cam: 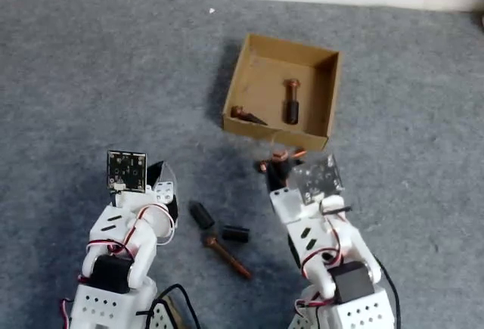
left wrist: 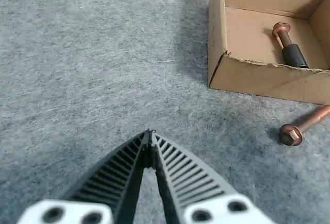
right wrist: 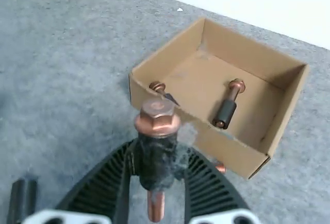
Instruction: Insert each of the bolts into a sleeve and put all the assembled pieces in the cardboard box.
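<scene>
My right gripper [cam: 278, 170] [right wrist: 156, 149] is shut on a black sleeve with a copper bolt [right wrist: 157, 118] through it, held upright just in front of the cardboard box [cam: 272, 134] [right wrist: 232, 149]. Two assembled pieces lie in the box, one in the middle [cam: 291, 102] [right wrist: 228, 104] and one against the near wall [cam: 246, 115] [right wrist: 161, 90]. My left gripper [cam: 161, 176] [left wrist: 149, 134] is shut on nothing, low over bare carpet to the left of the box [left wrist: 258, 80]. Between the arms lie two loose sleeves [cam: 200, 214] [cam: 234, 233] and a bolt [cam: 227, 257].
Another loose bolt [left wrist: 304, 126] [cam: 299, 153] lies on the grey carpet just in front of the box's near wall, close to my right gripper. Open carpet spreads to the left and right of the box.
</scene>
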You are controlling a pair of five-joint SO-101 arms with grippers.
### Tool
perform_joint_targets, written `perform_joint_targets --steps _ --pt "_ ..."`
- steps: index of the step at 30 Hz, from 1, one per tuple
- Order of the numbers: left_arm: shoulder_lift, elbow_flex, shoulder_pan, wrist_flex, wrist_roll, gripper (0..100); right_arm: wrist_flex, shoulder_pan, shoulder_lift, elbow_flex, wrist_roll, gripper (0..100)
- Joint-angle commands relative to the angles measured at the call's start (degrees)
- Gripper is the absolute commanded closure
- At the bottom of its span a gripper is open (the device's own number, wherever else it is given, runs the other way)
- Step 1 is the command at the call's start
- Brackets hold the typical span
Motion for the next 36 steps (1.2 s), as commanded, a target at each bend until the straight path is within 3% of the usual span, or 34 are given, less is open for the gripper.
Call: perform_joint_targets --steps 1,12,19,25,30,36 --pt "-0.48 1.27 -0.31 0.26 -0.44 100 -7.25 0.84 14.99 -11.38 -0.79 99.3" --pt "-0.31 1.27 -0.4 0.35 -0.44 100 -31.25 7.69 62.11 -36.44 -0.97 99.3" --pt "-0.4 1.27 -0.48 0.35 -0.53 100 -37.23 10.68 84.79 -48.04 -0.97 99.3" --pt "-0.4 1.27 -0.48 0.35 -0.53 100 -35.74 13.58 95.34 -57.8 -5.19 97.8" --pt "-0.4 1.27 -0.48 0.35 -0.53 100 -24.57 13.41 97.89 -63.34 -5.36 84.8" --pt "-0.4 1.27 -0.48 0.35 -0.53 100 -14.73 13.23 93.32 -66.59 -5.01 84.3"
